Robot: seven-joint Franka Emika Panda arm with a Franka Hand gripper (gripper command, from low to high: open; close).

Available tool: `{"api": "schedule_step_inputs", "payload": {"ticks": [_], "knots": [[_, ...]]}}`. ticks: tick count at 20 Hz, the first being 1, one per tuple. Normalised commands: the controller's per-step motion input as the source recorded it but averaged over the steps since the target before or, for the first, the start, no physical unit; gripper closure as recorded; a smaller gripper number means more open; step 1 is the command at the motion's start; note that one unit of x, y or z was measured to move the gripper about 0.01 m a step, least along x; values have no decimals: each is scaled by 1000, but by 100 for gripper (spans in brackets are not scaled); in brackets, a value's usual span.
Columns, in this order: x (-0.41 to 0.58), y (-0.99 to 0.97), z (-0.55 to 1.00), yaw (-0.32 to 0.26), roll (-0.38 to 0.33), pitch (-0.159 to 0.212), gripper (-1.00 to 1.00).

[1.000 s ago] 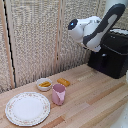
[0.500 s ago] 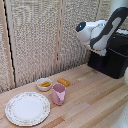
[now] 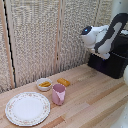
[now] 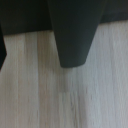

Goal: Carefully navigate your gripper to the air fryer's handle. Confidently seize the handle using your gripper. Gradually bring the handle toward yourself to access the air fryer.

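The handle, an upright tapering black bar on the front of the air fryer at the exterior view's right, sits close before the wrist camera, while the gripper's fingers are open.

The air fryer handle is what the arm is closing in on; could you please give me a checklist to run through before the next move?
1. Arm near the air fryer: ok, it hangs over the front.
2. Handle in wrist view: ok, dark bar fills the middle.
3. Gripper around the handle: cannot tell.
4. Gripper open: ok.
5. Pink cup, bowl and plate away from the fryer: ok.
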Motion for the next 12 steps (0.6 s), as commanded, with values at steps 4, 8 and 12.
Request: {"api": "schedule_step_inputs", "payload": {"ticks": [4, 8, 12], "knots": [[-164, -479, -136, 154, -112, 18, -100], [-36, -461, -69, 190, -84, 0, 100], [44, -74, 0, 72, -17, 12, 100]]}}
